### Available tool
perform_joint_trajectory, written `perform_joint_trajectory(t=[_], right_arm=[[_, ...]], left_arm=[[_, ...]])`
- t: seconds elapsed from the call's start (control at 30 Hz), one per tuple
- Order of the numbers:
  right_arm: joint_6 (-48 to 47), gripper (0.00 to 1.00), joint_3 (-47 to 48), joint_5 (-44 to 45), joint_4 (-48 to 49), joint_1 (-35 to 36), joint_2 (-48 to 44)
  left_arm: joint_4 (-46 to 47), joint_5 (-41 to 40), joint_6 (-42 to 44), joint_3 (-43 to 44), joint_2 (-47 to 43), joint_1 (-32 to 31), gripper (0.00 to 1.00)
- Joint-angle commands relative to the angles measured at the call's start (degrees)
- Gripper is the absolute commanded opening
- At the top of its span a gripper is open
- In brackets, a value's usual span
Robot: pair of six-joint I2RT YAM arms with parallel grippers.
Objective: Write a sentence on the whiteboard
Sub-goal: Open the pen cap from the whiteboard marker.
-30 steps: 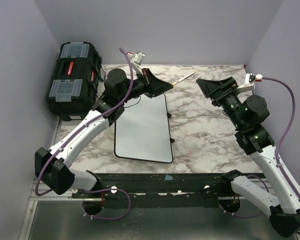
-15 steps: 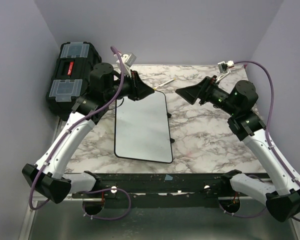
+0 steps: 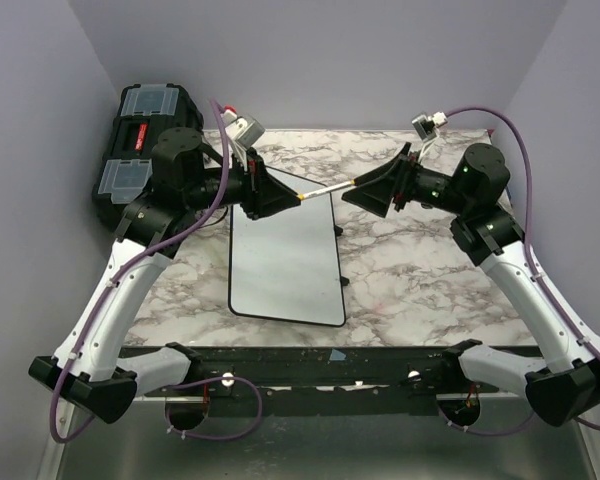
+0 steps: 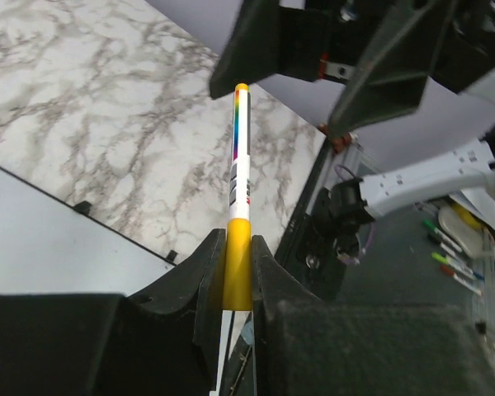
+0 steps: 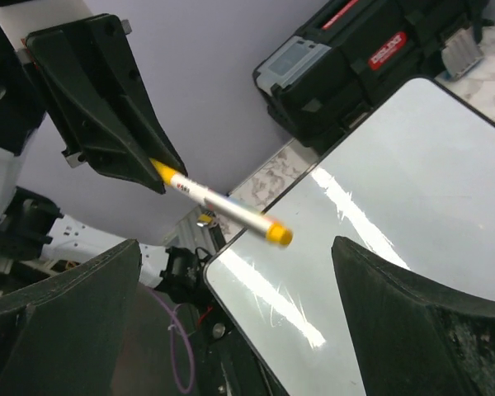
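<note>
My left gripper (image 3: 283, 198) is shut on the yellow end of a white marker (image 3: 326, 188) and holds it level in the air above the far end of the whiteboard (image 3: 285, 255). The marker (image 4: 238, 165) points at my right gripper (image 3: 363, 189). That gripper (image 5: 235, 243) is open wide, and the marker's free yellow tip (image 5: 278, 235) sits between its fingers without touching either. The whiteboard (image 5: 396, 190) lies flat on the marble table; its surface looks blank, and the sentence does not show on it.
A black toolbox (image 3: 145, 155) stands at the table's far left, beside the left arm. The whiteboard has small black feet (image 3: 338, 231) along its right edge. Marble tabletop (image 3: 420, 270) spreads to the right of the board, and purple walls close in the sides and back.
The left gripper has pulled left and nearer with the marker. The right gripper has swung left towards it and widened, so its fingers now stand either side of the marker's free end.
</note>
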Motion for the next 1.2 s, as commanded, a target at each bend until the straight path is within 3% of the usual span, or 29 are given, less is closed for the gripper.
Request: perform_joint_trajectory(t=[0.0, 0.1, 0.23, 0.6, 0.93, 1.17], right_arm=[[4.1, 1.0, 0.31, -12.46, 7.41, 0.12, 1.14], [11.36, 0.97, -2.21, -17.46, 16.52, 0.12, 1.36], [18.21, 0.87, -4.95, -20.76, 25.55, 0.12, 2.65], [20.46, 0.59, -4.35, -20.83, 26.81, 0.13, 5.06], [21.47, 0.51, -3.61, -20.8, 26.94, 0.1, 7.09], [21.91, 0.46, -3.56, -21.35, 27.59, 0.17, 7.16]], left_arm=[[-2.26, 16.58, 5.88, 0.93, -1.39, 0.11, 0.0], [-1.32, 17.12, 5.87, 0.17, -1.5, 0.1, 0.0], [4.34, 18.45, 2.94, -1.78, -1.35, 0.17, 0.0], [7.95, 21.57, 0.65, 1.54, 4.55, 0.08, 0.0], [7.2, 23.07, 1.09, 5.56, 9.31, -0.17, 0.0], [1.7, 25.02, 4.26, 9.29, 12.47, -0.2, 0.0]])
